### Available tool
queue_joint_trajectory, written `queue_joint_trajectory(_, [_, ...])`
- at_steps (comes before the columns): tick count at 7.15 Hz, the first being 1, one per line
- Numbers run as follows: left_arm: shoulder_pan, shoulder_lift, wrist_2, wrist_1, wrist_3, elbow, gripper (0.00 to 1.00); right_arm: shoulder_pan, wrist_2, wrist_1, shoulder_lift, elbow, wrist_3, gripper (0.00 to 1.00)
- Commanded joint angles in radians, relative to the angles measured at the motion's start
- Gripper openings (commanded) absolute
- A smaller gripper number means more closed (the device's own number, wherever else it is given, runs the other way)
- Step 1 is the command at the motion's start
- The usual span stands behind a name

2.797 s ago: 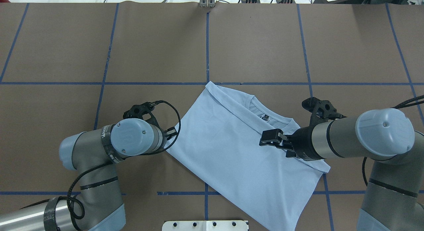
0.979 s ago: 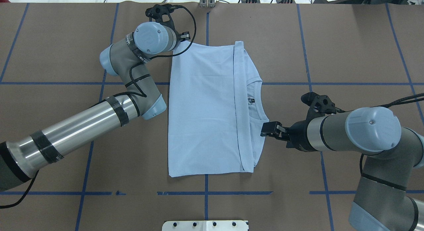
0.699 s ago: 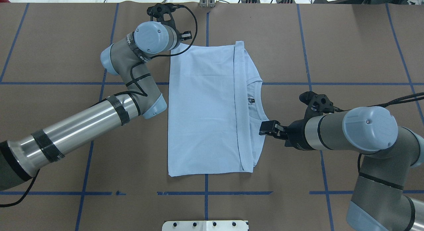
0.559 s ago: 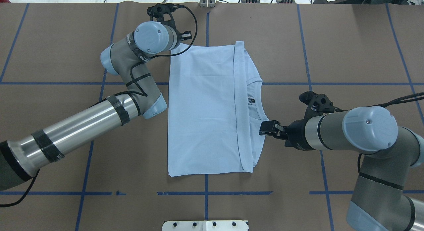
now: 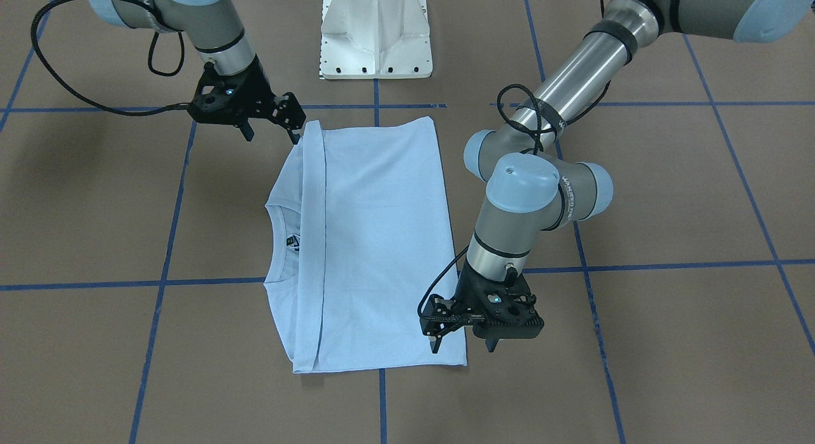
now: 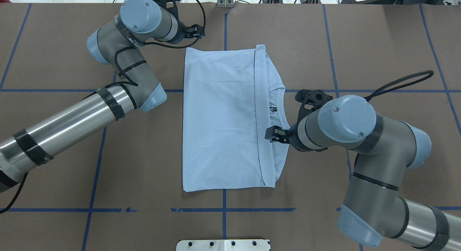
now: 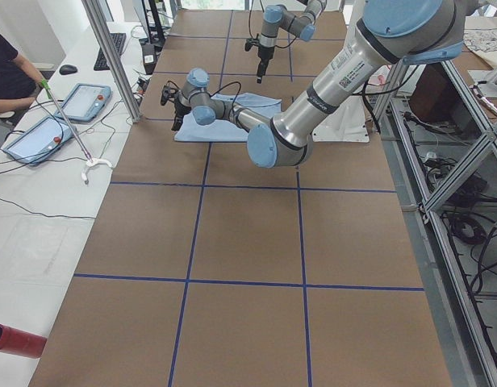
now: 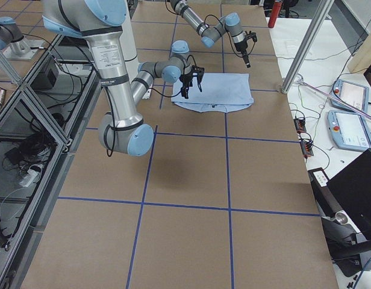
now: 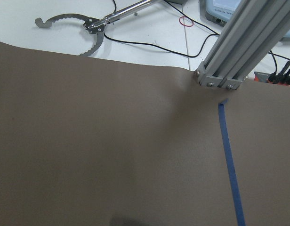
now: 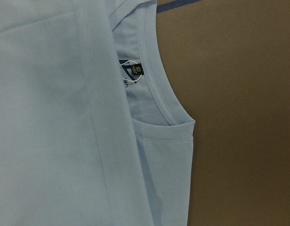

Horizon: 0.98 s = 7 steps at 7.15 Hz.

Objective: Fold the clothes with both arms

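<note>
The pale blue T-shirt (image 6: 219,117) lies flat on the brown table as a folded rectangle, with one flap folded over along a straight crease. Its collar and neck label (image 10: 134,70) show on the right side in the overhead view. My left gripper (image 5: 465,343) hangs open and empty just above the shirt's far left corner. My right gripper (image 5: 270,133) is open too and holds nothing. It hovers by the shirt's sleeve-side edge, its wrist camera looking down on the collar. In the overhead view the left gripper (image 6: 197,31) sits just beyond the shirt's far edge.
The white pedestal base (image 5: 375,36) stands at the near edge, behind the shirt. An aluminium post (image 9: 229,61) rises at the far edge, with a grabber tool (image 9: 84,28) and cables on the white bench beyond. A person (image 7: 10,72) sits by tablets there.
The shirt went from lying diagonal to square with the tape lines. The left gripper has since come off its far left corner. The right arm has moved only a little, its gripper over the sleeve-side edge.
</note>
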Motion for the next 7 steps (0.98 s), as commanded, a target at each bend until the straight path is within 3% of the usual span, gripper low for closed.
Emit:
queue_joint_trajectory(1, [-0.003,0.123,-0.03,0.214,0.086,-0.296,1.0,-0.035,-0.043,-0.051,0.105,-0.131,-0.131,1.0])
queue_joint_trajectory(2, [-0.003,0.162,-0.03,0.257,0.096,-0.387,1.0,-0.051,-0.05,-0.051,0.108,-0.163,-0.142,1.0])
queue_joint_trajectory(7, [0.004,0.174,-0.031,0.247,0.094,-0.398,1.0,-0.143,-0.036,-0.132,0.136,-0.17,-0.2,1.0])
